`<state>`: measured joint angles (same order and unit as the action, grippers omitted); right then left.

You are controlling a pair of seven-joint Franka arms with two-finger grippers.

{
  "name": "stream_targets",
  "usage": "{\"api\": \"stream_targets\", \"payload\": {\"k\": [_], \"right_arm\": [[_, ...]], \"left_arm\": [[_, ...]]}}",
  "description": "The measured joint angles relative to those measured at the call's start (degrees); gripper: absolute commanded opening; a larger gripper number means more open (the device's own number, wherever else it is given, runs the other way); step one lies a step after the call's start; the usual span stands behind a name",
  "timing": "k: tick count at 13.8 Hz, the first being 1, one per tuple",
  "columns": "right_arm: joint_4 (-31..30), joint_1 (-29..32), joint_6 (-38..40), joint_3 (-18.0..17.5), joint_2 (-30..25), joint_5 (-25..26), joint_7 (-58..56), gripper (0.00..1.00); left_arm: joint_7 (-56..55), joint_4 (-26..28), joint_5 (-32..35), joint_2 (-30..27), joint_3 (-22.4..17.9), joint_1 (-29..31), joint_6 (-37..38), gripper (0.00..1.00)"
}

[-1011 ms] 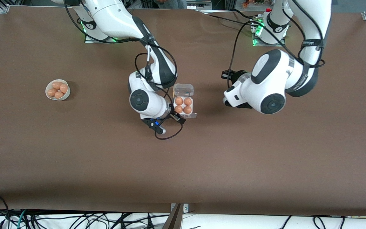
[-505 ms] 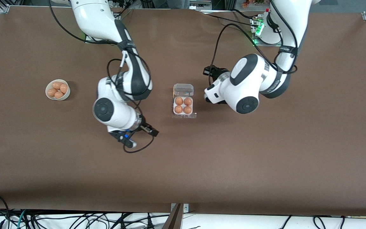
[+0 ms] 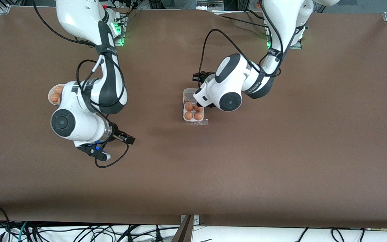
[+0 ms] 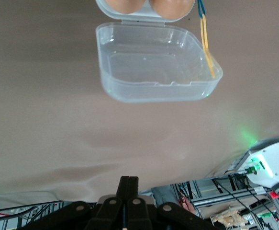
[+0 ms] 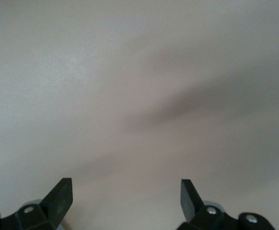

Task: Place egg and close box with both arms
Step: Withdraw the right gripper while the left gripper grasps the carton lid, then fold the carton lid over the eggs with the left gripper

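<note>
Four eggs (image 3: pixel 193 111) already filled the box (image 3: pixel 193 114) at mid-table, its thin springy clear lid (image 4: pixel 156 64) lying open, best pushed at its free edge by the left gripper (image 4: pixel 128 184), pressed together just above, while the right gripper (image 5: pixel 125 191) was still moving, spread, well short of the bowl (image 3: pixel 50 95).

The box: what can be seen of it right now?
The box is a small clear-plastic carton with a whitish tray holding four orange-brown eggs. Its hinged transparent lid lies open and empty, flat on the brown table, farther from the front camera than the tray. The left arm's wrist partly covers it; nothing visibly touches it.
</note>
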<state>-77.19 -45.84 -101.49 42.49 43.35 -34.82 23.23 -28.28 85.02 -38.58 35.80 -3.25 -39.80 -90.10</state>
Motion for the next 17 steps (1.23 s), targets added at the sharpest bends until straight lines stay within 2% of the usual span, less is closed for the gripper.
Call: {"api": "stream_targets", "payload": {"k": [1, 2, 3, 6, 7, 9, 11, 12, 15, 17], "right_arm": [[0.01, 0.6, 0.01, -0.35, -0.82, 2.45, -0.65, 1.0], [0.01, 2.19, 0.06, -2.51, -2.41, 6.78, -0.95, 1.0], [-0.04, 5.53, 0.2, -7.46, -4.86, 12.94, -0.97, 1.0], [-2.51, 20.66, 1.05, -27.96, -13.79, 32.38, -0.91, 1.0], [-4.45, 25.38, 1.05, -33.71, -16.78, 36.07, -0.93, 1.0], [-9.3, 32.75, 0.88, -41.49, -22.9, 38.98, -2.33, 1.0], [-13.58, 38.21, 0.8, -45.22, -28.77, 39.54, -7.82, 1.0], [-15.36, 40.13, 0.87, -45.79, -31.75, 39.57, -10.37, 1.0], [-18.6, 43.61, 2.8, -45.99, -39.78, 39.58, -13.18, 1.0], [-18.79, 44.2, 5.33, -45.98, -43.02, 39.57, -13.2, 1.0]], "left_arm": [[-0.54, 0.0, 0.0, 0.32, 0.0, -0.53, -0.77, 0.0], [-0.83, -0.01, 0.0, 0.55, -0.01, -0.91, -1.64, 0.0], [-1.34, -0.02, 0.0, 0.78, -0.04, -1.22, -2.52, 0.0], [-2.6, -0.03, 0.0, 2.1, -0.04, -2.43, -4.48, 0.0], [-2.71, -0.03, 0.0, 2.47, -0.04, -2.72, -4.97, 0.0], [-2.8, -0.05, 0.0, 2.98, -0.12, -2.88, -6.18, 0.0], [-2.83, -0.08, 0.0, 3.05, -0.49, -2.84, -7.62, 0.0], [-2.87, -0.15, 0.0, 3.05, -0.67, -2.8, -8.22, 0.0], [-2.92, -0.52, 0.0, 3.08, -0.97, -2.77, -8.96, 0.0], [-3.07, -0.83, 0.0, 3.15, -1.06, -2.76, -9.29, 0.0]]}}
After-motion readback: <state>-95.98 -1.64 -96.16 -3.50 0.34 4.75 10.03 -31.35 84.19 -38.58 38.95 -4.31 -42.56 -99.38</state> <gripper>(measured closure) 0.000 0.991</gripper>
